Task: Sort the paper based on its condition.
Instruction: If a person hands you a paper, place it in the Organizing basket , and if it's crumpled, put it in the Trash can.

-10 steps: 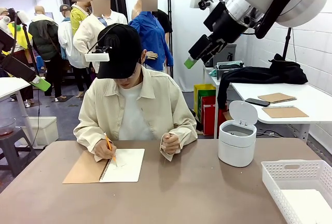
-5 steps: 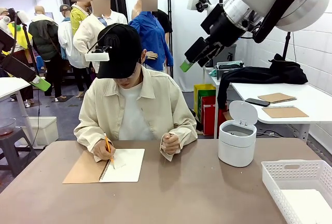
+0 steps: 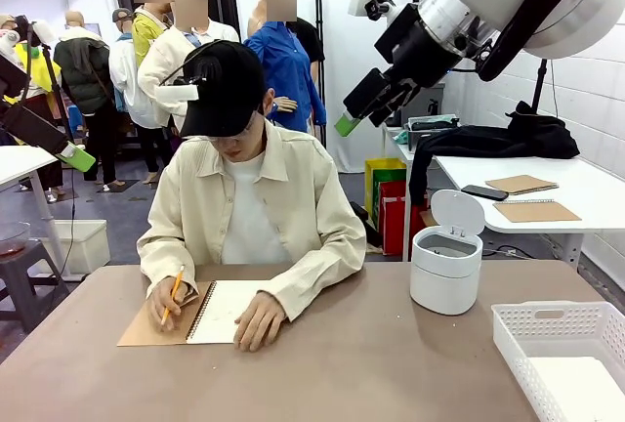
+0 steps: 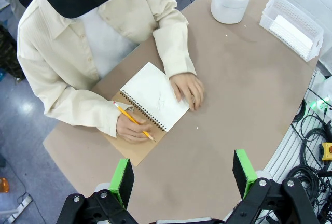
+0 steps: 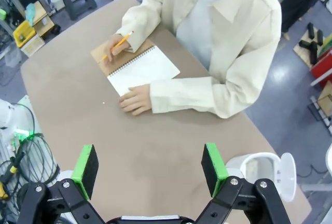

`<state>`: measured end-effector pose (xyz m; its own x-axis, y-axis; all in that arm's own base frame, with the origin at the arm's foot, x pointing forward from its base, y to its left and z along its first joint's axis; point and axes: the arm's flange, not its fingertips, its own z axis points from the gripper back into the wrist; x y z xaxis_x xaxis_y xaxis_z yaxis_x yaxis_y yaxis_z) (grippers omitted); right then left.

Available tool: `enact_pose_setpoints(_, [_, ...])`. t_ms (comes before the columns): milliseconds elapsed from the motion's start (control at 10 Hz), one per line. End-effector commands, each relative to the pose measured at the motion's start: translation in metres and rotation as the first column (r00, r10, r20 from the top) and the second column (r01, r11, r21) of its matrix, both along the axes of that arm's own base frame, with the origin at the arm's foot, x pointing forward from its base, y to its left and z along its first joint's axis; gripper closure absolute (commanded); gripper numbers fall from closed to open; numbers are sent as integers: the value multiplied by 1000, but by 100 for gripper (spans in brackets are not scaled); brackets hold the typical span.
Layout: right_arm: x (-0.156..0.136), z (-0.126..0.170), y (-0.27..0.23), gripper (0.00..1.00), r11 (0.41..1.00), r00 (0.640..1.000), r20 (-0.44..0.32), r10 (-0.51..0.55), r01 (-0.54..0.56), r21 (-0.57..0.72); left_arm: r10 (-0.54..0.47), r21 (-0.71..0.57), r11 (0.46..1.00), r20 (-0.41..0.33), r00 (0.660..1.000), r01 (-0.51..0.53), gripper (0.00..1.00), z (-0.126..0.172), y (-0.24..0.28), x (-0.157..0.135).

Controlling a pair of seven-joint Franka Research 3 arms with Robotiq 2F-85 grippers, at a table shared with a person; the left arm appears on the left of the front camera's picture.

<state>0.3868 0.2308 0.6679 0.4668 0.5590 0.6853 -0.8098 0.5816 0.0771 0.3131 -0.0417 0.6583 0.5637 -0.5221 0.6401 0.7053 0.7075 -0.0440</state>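
A white sheet of paper (image 3: pixel 584 389) lies flat in the white basket (image 3: pixel 518 339) at the table's near right corner; the paper (image 4: pixel 293 28) also shows in the left wrist view. My left gripper (image 4: pixel 182 172) hangs open high over the table's near edge, nothing between its green pads. My right gripper (image 5: pixel 149 168) is open too, high above the table, and in the front view the right gripper (image 3: pixel 350 121) points down-left to the right of the person's head. The person presses one hand (image 3: pixel 259 319) on a spiral notebook's white page (image 3: pixel 227 310) and holds a pencil (image 3: pixel 172 295) in the other.
A white bin (image 3: pixel 446 266) with its lid up stands at the far right of the table. The person sits at the far side, leaning over the notebook. The brown tabletop (image 3: pixel 371 363) between notebook and basket is bare.
The person's pencil hand slid left off the page onto the brown cover. The other hand came down flat on the page. My right gripper drifted slightly left.
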Motion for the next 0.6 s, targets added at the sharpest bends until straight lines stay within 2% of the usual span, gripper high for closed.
enact_pose_setpoints(0, [3,-1,0,0,1000,1000,-1,0,0,-1,1,-3,1000,3,1000,-1,0,0,0,0])
enact_pose_setpoints(500, [3,-1,0,0,1000,1000,-1,0,0,-1,1,-3,1000,3,1000,-1,0,0,0,0])
